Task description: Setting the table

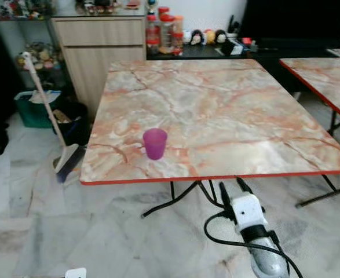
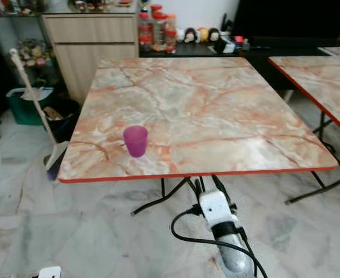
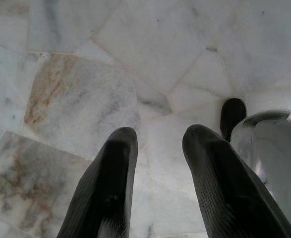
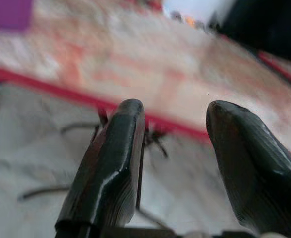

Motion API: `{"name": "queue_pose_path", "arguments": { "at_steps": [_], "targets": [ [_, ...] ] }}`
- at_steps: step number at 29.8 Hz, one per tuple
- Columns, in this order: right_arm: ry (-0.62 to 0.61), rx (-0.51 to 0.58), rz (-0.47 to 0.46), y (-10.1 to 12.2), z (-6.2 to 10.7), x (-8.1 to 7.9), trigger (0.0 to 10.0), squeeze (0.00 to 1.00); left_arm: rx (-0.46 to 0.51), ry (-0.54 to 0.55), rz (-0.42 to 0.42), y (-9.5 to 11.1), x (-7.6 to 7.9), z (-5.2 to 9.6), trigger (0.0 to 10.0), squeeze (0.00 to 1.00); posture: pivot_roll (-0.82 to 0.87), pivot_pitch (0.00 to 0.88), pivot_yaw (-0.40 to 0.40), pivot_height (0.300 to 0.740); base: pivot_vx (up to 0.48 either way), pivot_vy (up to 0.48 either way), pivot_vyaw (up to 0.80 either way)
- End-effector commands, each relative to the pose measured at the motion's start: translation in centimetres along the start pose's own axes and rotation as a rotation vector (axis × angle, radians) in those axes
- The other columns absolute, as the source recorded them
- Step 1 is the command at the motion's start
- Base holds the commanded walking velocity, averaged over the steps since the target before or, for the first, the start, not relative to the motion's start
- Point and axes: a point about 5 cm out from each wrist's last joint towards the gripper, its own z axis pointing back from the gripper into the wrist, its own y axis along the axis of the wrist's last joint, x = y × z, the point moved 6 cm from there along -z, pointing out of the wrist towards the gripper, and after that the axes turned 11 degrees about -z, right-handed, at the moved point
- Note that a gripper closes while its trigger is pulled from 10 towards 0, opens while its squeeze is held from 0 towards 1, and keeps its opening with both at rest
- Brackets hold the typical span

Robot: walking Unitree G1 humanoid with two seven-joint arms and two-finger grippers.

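Note:
A purple plastic cup (image 1: 154, 143) stands upright near the front edge of the marble-patterned table (image 1: 227, 110), left of its middle. My right gripper (image 1: 229, 188) is raised in front of the table's red front rim, slightly above tabletop height and to the right of the cup; its black fingers (image 4: 113, 163) are open with nothing between them. In the right wrist view the cup (image 4: 9, 14) sits blurred at the corner beyond the rim. My left gripper (image 3: 157, 136) hangs low over the floor, open and holding nothing.
A second marble table (image 1: 323, 81) stands to the right. A broom (image 1: 51, 116) leans by the table's left side, near a green bin (image 1: 33, 110) and a wooden cabinet (image 1: 97, 52). Jars and small items line a dark shelf (image 1: 216, 51) behind. Folding legs (image 1: 175, 200) cross under the table.

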Motion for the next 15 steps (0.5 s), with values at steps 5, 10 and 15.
{"name": "queue_pose_path", "arguments": {
  "at_steps": [5, 10, 15],
  "targets": [
    [-0.100, -0.226, -0.098, -5.3, -0.1, 1.8, 10.0, 0.00, -0.016, -0.011, -0.019, -1.0, 0.1, 0.3, 10.0, 0.00, 0.03, 0.045, 0.027, 0.740, 0.000, 0.000, 0.00],
    [-0.191, -0.470, -0.203, -10.2, 0.7, 2.5, 10.0, 0.00, 0.030, -0.008, -0.009, 0.1, -0.1, 0.1, 10.0, 0.00, 0.03, 0.034, 0.038, 0.740, 0.000, 0.000, 0.00],
    [-0.175, -0.639, -0.253, -13.3, 2.9, 0.8, 10.0, 0.00, 0.079, 0.003, -0.025, 1.5, -0.4, -0.1, 10.0, 0.00, 0.05, 0.000, 0.041, 0.740, 0.000, 0.000, 0.00]
  ]
}}
